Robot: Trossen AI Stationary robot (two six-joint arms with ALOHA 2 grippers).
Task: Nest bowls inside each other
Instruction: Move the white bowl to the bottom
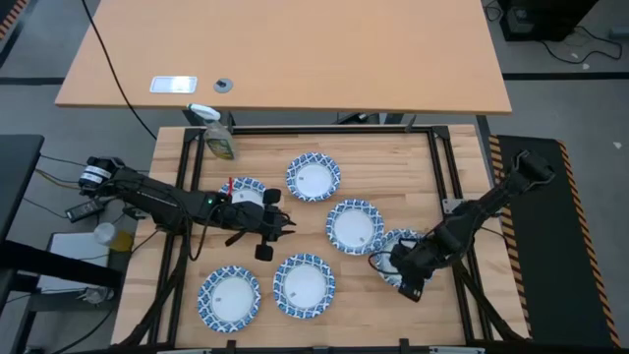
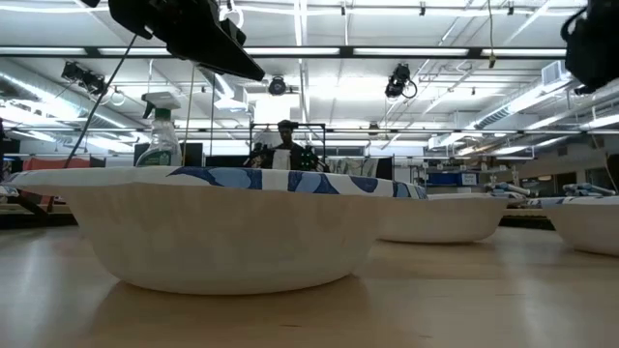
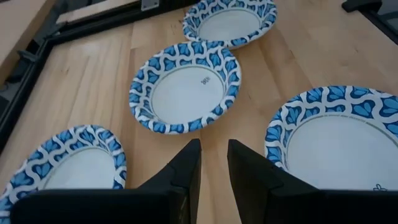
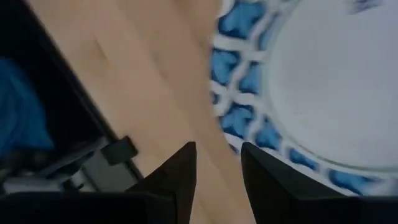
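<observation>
We are seeing six bowls lying separate on table (image 1: 393, 147), none nested. Left gripper (image 1: 278, 228) hovering near table centre, fingers (image 3: 186, 165) standing narrowly apart, holding nothing; one bowl (image 1: 248, 192) under left arm at its 11 o'clock, another bowl (image 1: 354, 225) at its 3 o'clock, apart. Right gripper (image 1: 411, 288) hanging at near edge of rightmost bowl (image 1: 398, 243), bowl at its 12 o'clock; fingers (image 4: 180, 171) narrowly parted, empty, just beside rim. Spray bottle (image 1: 217, 135) standing at far-left corner.
</observation>
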